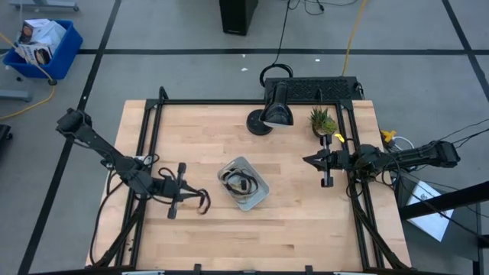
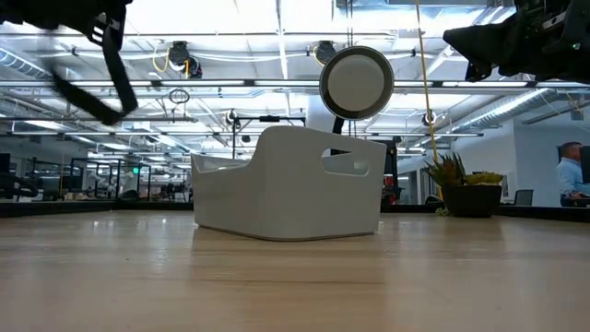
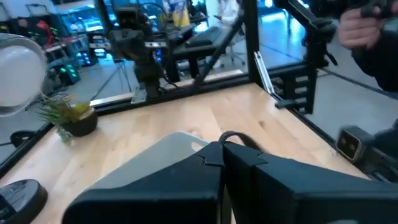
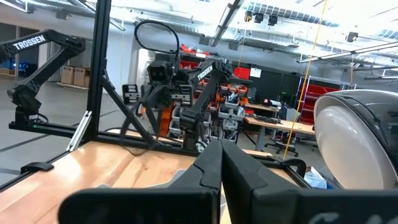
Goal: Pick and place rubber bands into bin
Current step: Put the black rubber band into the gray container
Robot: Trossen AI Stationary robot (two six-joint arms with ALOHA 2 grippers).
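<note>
With a dark rubber band (image 1: 200,200) pinched in its closed jaws, the left gripper (image 1: 186,195) should travel until the bin (image 1: 260,196) lies directly under them, then release, while the right gripper (image 1: 309,160) waits closed.

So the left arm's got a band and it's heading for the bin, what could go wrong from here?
1. The rubber band hangs as a floppy loop from the shut left gripper; the dangling end may drape over the bin rim instead of dropping inside.
2. A band already in the bin could snag and get dragged out.
3. The right gripper waits near the bin's far side, so overshooting risks contact.
</note>
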